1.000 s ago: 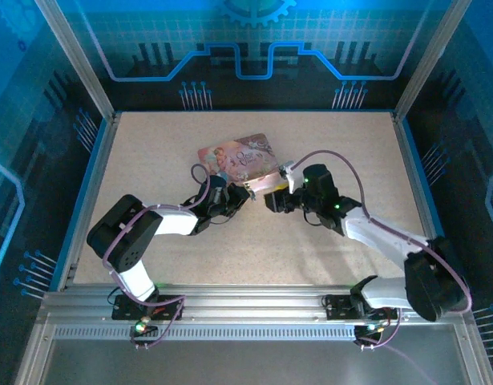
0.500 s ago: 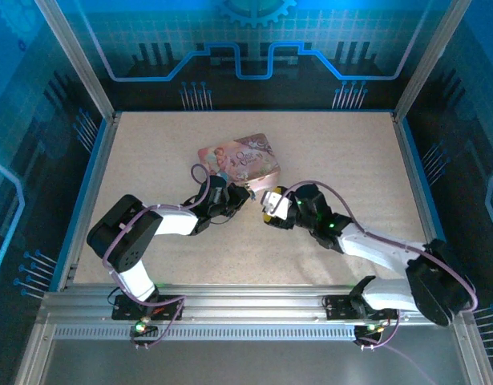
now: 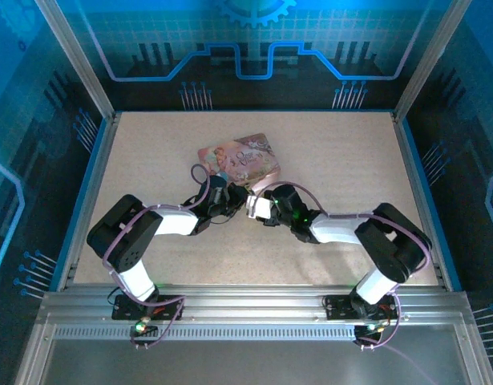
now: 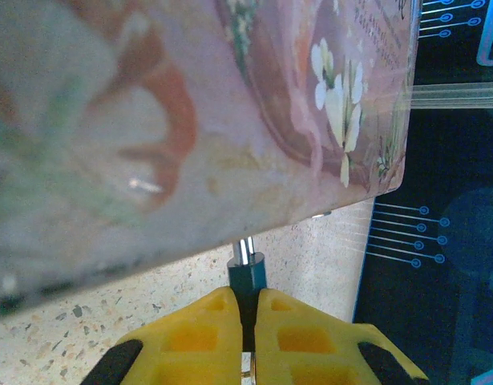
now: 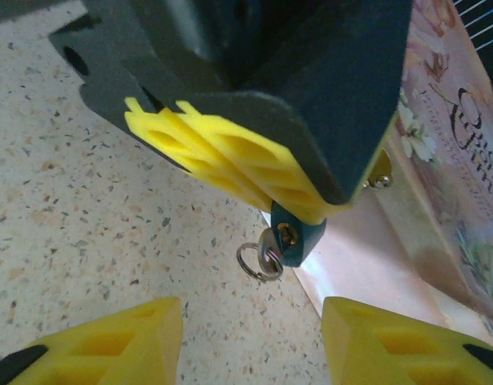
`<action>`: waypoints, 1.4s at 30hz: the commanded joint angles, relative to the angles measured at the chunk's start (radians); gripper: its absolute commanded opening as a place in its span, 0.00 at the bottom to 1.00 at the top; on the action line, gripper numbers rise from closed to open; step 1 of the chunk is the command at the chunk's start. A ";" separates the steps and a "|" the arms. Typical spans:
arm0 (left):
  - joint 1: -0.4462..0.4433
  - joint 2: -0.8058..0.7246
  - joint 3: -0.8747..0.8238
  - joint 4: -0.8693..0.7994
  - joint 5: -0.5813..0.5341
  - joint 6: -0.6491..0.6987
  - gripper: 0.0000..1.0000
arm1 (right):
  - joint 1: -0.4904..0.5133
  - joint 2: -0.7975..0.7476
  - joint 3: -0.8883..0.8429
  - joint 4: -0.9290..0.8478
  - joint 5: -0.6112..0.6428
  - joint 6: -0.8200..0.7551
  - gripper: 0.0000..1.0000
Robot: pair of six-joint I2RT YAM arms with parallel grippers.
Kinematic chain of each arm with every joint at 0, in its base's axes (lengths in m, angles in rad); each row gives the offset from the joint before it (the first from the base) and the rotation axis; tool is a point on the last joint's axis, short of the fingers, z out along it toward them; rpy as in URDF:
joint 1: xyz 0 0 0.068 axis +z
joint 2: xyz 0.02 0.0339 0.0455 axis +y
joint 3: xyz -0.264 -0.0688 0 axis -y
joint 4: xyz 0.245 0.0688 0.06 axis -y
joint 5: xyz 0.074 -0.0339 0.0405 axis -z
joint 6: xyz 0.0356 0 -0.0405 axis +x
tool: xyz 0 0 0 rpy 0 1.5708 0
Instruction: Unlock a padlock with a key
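On the worktop (image 3: 350, 160) beside the pink tin (image 3: 240, 156), left claw (image 4: 244, 303) pinches the padlock (image 4: 248, 277), key (image 5: 269, 258) apparently seated; right claw (image 5: 250, 341), spread, must next grip and turn it.

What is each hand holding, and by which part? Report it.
The left hand pinches the padlock by its bluish body. The right hand is open and holds nothing. The key, at the padlock's end, is ungripped.

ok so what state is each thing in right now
small teal-bodied metal padlock, clamped in left gripper, shackle unclear
small metal key with ring, appears seated in the padlock, not gripped
pink illustrated tin box, looks closed
left gripper, shut on padlock
right gripper, open, just short of key
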 commanded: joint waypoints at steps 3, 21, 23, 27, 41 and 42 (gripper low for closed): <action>-0.016 0.010 0.001 -0.018 0.043 -0.073 0.09 | 0.019 0.042 0.039 0.080 0.033 -0.005 0.45; -0.015 0.012 -0.003 -0.004 0.043 -0.085 0.09 | 0.022 0.075 0.060 0.144 -0.004 0.020 0.34; -0.016 0.013 -0.003 -0.004 0.044 -0.084 0.09 | 0.023 0.082 0.061 0.156 -0.007 0.024 0.34; -0.015 0.013 -0.004 -0.004 0.043 -0.086 0.09 | 0.021 0.095 0.039 0.232 -0.018 0.042 0.34; -0.016 0.010 -0.008 -0.005 0.043 -0.088 0.09 | -0.010 0.130 0.009 0.368 -0.064 0.111 0.30; -0.016 0.008 -0.008 -0.006 0.043 -0.087 0.09 | -0.010 0.132 0.011 0.364 -0.065 0.113 0.29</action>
